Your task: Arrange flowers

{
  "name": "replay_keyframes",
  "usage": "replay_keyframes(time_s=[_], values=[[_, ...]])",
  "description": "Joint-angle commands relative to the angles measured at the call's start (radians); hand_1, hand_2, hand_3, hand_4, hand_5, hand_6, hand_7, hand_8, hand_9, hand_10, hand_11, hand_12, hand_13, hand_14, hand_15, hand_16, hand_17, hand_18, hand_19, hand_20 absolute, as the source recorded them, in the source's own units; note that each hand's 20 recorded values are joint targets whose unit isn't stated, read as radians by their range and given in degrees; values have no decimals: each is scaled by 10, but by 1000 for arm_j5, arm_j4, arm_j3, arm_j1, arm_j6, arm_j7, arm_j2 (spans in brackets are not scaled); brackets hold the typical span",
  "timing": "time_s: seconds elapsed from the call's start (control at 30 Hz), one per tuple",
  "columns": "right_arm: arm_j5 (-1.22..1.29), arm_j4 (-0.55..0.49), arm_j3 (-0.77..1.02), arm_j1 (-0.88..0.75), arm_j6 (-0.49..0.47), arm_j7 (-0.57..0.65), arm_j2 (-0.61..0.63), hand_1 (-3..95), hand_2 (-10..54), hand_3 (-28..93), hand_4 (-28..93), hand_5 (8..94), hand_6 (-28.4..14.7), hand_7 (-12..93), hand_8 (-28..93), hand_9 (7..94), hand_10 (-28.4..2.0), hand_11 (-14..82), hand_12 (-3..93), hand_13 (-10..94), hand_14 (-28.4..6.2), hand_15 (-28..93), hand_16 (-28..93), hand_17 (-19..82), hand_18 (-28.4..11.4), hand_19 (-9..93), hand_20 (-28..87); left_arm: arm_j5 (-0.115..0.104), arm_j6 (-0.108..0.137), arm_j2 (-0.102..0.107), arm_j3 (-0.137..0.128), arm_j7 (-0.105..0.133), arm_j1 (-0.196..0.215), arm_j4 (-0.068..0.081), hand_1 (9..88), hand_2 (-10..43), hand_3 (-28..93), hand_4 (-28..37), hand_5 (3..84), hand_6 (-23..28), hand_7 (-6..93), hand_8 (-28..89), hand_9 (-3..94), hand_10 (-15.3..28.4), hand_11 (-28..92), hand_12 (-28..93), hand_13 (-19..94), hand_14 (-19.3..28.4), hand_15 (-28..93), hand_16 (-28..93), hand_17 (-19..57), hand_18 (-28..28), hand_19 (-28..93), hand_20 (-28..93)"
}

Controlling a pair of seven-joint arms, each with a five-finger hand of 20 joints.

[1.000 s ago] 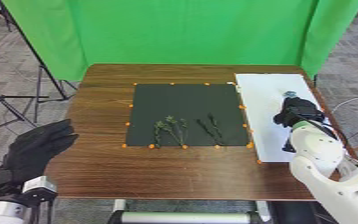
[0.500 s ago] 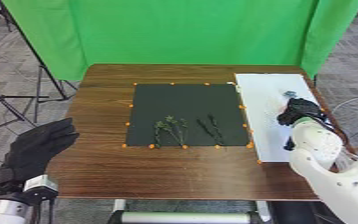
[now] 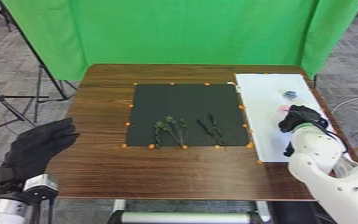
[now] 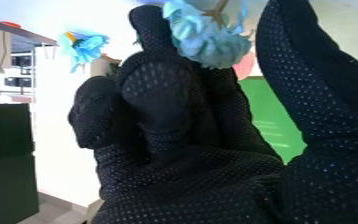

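Along the table's [image 3: 171, 175] right edge, the right hand [image 3: 303, 118] is over a white sheet [image 3: 269, 135], fingers loosely released, nearer than blue flowers [image 3: 290, 94] toward its far right corner, while green stems [image 3: 171, 124] lie by the black mat's [image 3: 180, 100] near edge and the left hand [image 3: 31, 152], fingers relaxed, hangs at the table's left edge.

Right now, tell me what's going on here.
The robot is on a flower-arranging job. Its right hand, fingers open, is over the white sheet, close to blue flowers and a pink one. Green sprigs lie on the black mat. The left hand is off to the side.
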Motion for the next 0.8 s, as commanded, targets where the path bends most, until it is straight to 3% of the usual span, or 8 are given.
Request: replay_keyframes(time_s=[0.03, 0.17, 0.2, 0.3, 0.4, 0.77, 0.8], values=[[-14, 25, -28, -19, 10, 22, -7, 470, -95, 816, -267, 606, -76, 184, -95, 729, -191, 210, 164, 788, -75, 712, 193, 620, -132, 932, 285, 8, -15, -8, -9, -11, 5, 1, 278, 51, 823, -150, 482, 136, 178, -98, 392, 222, 325, 96, 268, 284, 626, -142, -96, 235, 586, 99], [-45, 37, -46, -10, 36, 17, -1, 540, -95, 759, -282, 615, -72, 199, -98, 805, -136, 151, 292, 816, -58, 696, 212, 642, -122, 932, 280, 6, -9, -6, -8, -5, 8, -1, 279, 51, 822, -151, 482, 136, 177, -98, 392, 222, 325, 96, 268, 284, 626, -142, -96, 235, 586, 99], [-53, 37, -47, -12, 49, 16, 2, 564, -95, 746, -281, 633, -72, 213, -30, 830, -121, 143, 325, 821, -54, 693, 217, 643, -122, 932, 282, 6, -11, -5, -8, -4, 7, -1, 278, 51, 823, -151, 482, 136, 177, -98, 392, 222, 324, 96, 267, 284, 626, -142, -96, 235, 586, 99], [-81, 48, -67, 0, 97, 6, 6, 579, -95, 735, -282, 651, -73, 220, 46, 846, -113, 138, 345, 830, -50, 687, 223, 649, -120, 932, 284, 4, -8, -4, -6, -1, 8, 0, 279, 52, 822, -151, 482, 136, 177, -98, 392, 222, 324, 96, 267, 284, 626, -142, -96, 235, 586, 99], [-98, 38, -73, 4, 132, 0, 10, 607, -95, 730, -282, 737, -42, 322, 115, 901, -88, 137, 361, 856, -37, 665, 236, 662, -114, 932, 284, 4, -7, -5, -4, 1, 7, -1, 279, 52, 822, -151, 482, 136, 177, -98, 392, 222, 324, 96, 268, 284, 626, -142, -96, 235, 586, 99], [-116, -56, -154, 140, 229, -86, 9, 609, -95, 739, -283, 767, -31, 327, 116, 922, -82, 133, 367, 873, -32, 659, 239, 673, -116, 932, 305, 1, -2, -11, -36, -2, 41, -12, 279, 52, 823, -151, 482, 136, 178, -98, 392, 222, 324, 96, 267, 284, 626, -142, -96, 235, 586, 99], [-113, -79, -165, 152, 235, -92, 13, 608, -95, 740, -283, 767, -31, 327, 117, 921, -82, 133, 370, 874, -32, 659, 240, 673, -116, 932, 308, -3, 3, -9, -40, 7, 49, -15, 279, 52, 822, -151, 482, 136, 177, -98, 392, 222, 324, 96, 267, 284, 626, -142, -96, 235, 586, 99]])
